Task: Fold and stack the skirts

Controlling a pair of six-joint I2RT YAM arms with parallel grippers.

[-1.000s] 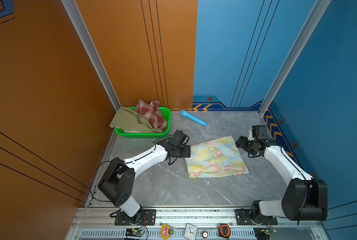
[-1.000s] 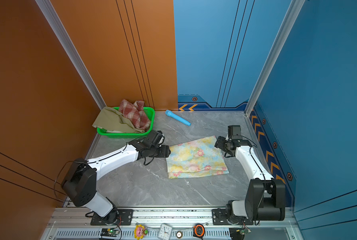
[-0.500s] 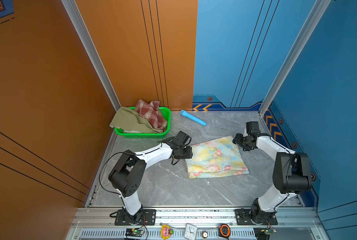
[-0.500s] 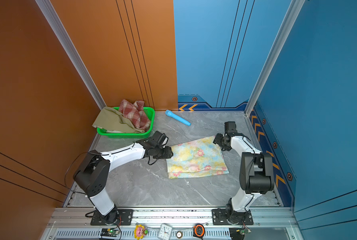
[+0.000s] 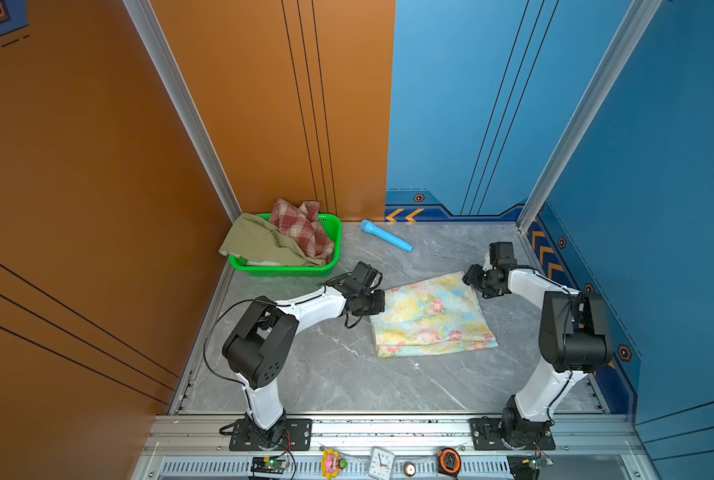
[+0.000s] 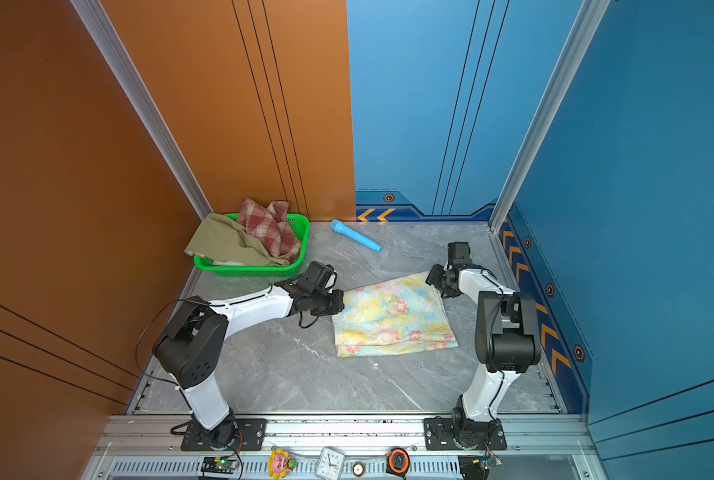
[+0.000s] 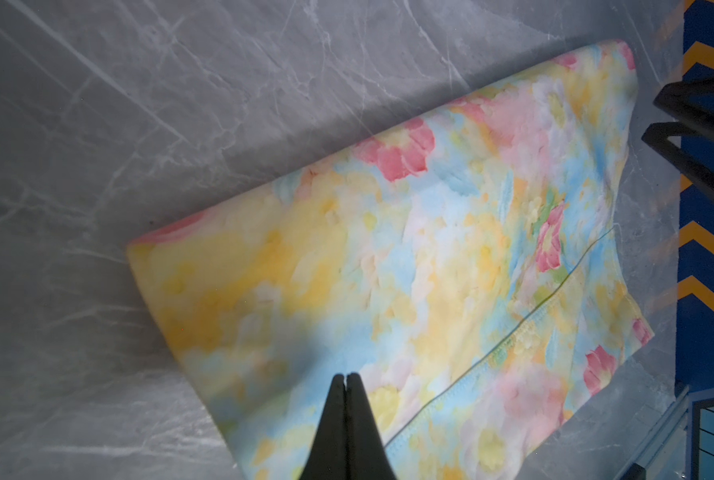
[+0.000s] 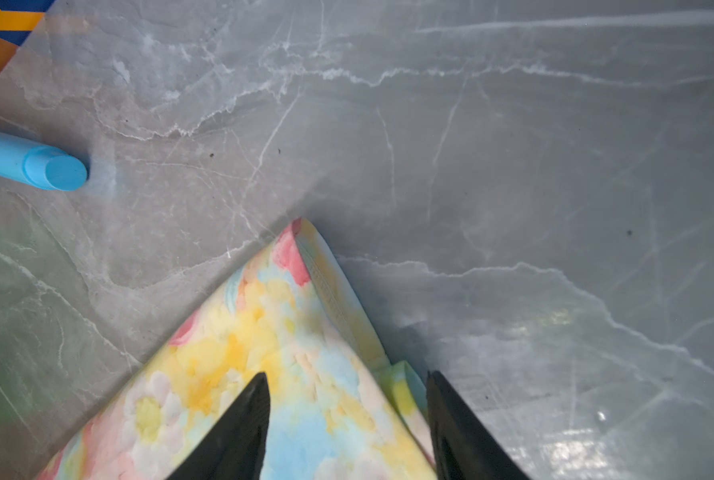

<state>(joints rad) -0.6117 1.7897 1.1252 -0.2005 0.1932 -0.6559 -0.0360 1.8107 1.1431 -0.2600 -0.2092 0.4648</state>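
Grey marble-look table top (image 5: 305, 374) is shut in by orange and blue walls (image 5: 263, 104). On it the soft pastel blue-and-yellow cloth skirt with pink flowers (image 5: 430, 316) is laid flat and looks folded once already; every place is told from this flowery skirt. At its far corner nearest the green plastic mesh basket (image 5: 288, 272), the left gripper (image 7: 347, 379) is seen with its two black fingers (image 7: 331, 415) pressed tight together over the cloth; whether any cloth is caught between them cannot be told. At its other far corner, the right gripper (image 8: 347, 374) is held spread apart, one finger above the cloth and one above bare table just beside the skirt's edge. Past the skirt's far edge the round light-blue plastic tube (image 5: 386, 236) is lying, and in the basket the red-and-cream plaid cloth skirt (image 5: 301, 224) and the plain olive-green cloth skirt (image 5: 255, 245) are heaped, not yet folded. If nothing, or only the top layer, has been pinched, the fold could be pulled open when a lift is made. If one corner is lifted while the other is not gripped, the skirt could be dragged crooked. The tube could be knocked if the cloth is swung that way.
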